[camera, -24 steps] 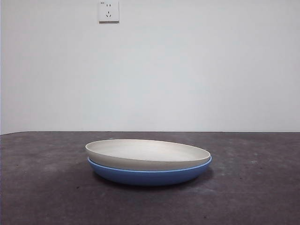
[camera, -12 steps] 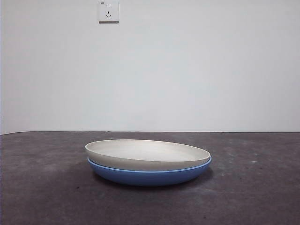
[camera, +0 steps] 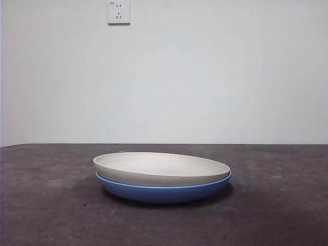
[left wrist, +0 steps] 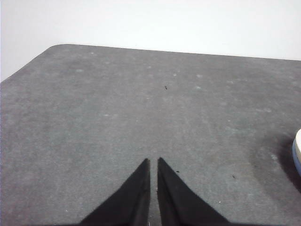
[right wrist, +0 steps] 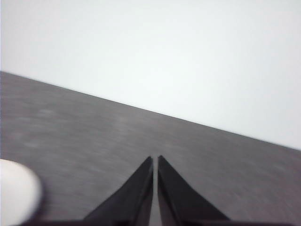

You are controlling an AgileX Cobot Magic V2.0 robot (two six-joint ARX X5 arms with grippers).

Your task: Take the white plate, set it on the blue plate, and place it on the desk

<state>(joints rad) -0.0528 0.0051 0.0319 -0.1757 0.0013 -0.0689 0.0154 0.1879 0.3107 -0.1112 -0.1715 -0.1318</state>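
Observation:
The white plate (camera: pixel 161 168) lies nested on top of the blue plate (camera: pixel 164 190) in the middle of the desk (camera: pixel 46 205), tilted slightly. No arm shows in the front view. My left gripper (left wrist: pixel 153 161) is shut and empty above bare desk, with the edge of the stacked plates (left wrist: pixel 297 150) just in sight at the side. My right gripper (right wrist: pixel 155 158) is shut and empty above the desk; the white plate's rim (right wrist: pixel 16 195) shows blurred beside it.
A white wall with a power socket (camera: pixel 119 12) stands behind the desk. The desk's rounded corner (left wrist: pixel 56 47) shows in the left wrist view.

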